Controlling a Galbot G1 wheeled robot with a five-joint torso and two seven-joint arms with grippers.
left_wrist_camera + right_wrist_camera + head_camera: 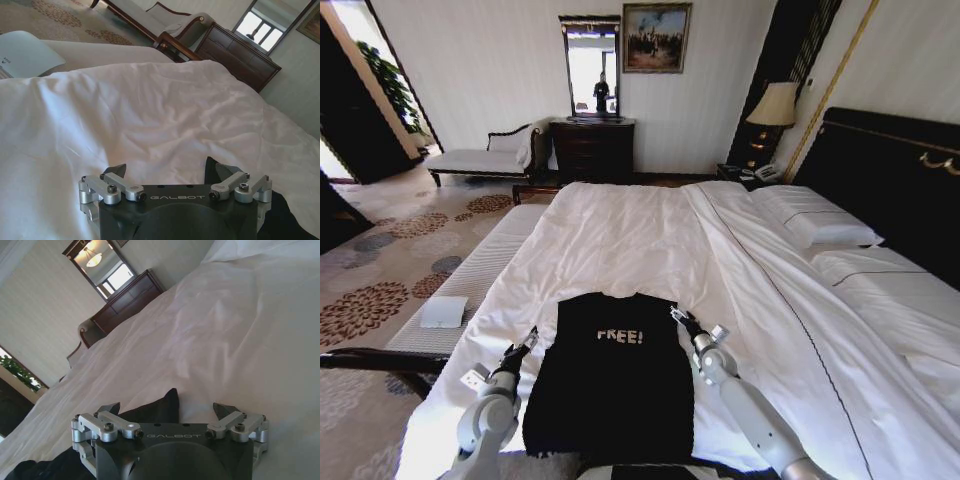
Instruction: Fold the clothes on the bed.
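Both hands sit open, left hand [527, 341] and right hand [678, 316] flanking the black T-shirt [610, 385]. It's lying flat on the bed [620, 235] between them, probably so each can grab a side.

Black T-shirt [610, 385] flat on bed [650, 245], near edge. Wide bare duvet beyond collar, open to passage toward far edge. Left gripper [527, 343] at shirt's left edge, jaws spread; bare duvet strip outside it, then bench [470, 285] below. Right gripper [682, 318] at right shoulder, jaws spread; open duvet to its right, pillows [825, 225] well apart.
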